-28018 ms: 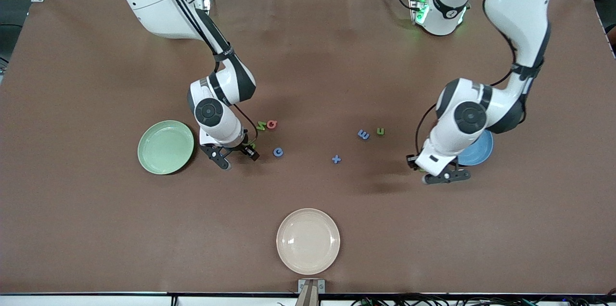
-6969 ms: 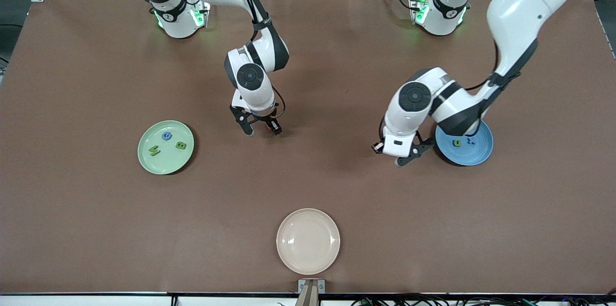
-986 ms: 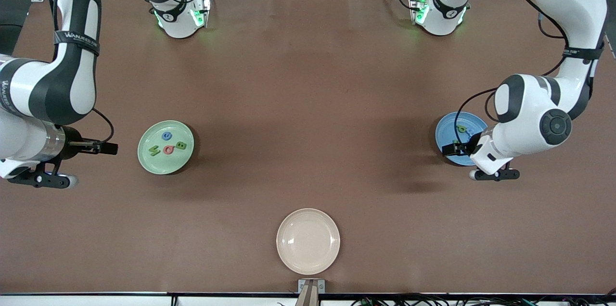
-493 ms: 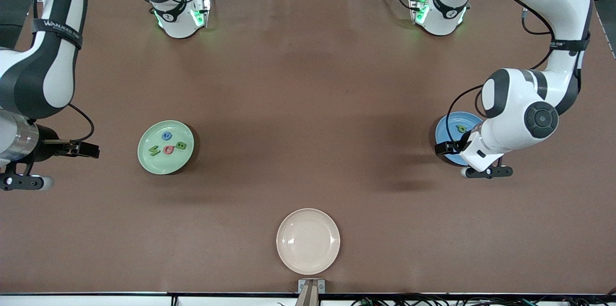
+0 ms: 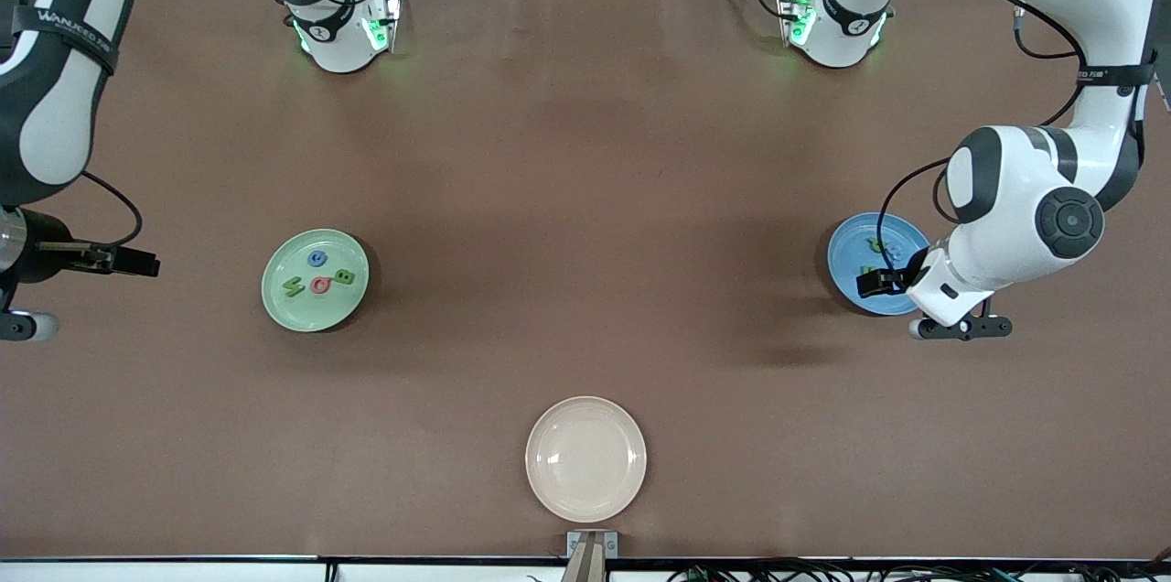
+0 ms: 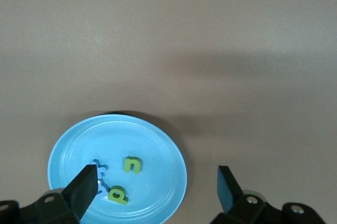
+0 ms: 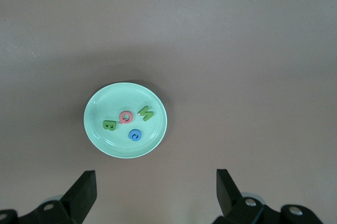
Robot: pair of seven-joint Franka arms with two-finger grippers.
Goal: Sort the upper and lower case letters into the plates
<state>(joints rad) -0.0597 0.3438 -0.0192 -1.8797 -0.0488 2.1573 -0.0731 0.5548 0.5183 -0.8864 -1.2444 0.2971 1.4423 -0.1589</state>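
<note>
The pale green plate holds a blue C, a green N, a red Q and a green B. In the right wrist view the same plate shows whole, well off from the jaws. My right gripper hangs open and empty over bare table at the right arm's end. The blue plate holds a green u, a green p and blue pieces partly hidden by a finger. My left gripper is open and empty over that plate's edge.
A cream-beige plate lies empty near the table's front edge, midway between the arms. The two arm bases stand along the back of the brown mat.
The right arm has drawn farther toward its end of the table, away from the green plate. The left gripper has shifted slightly over the blue plate. The letters have moved from the table onto the green and blue plates.
</note>
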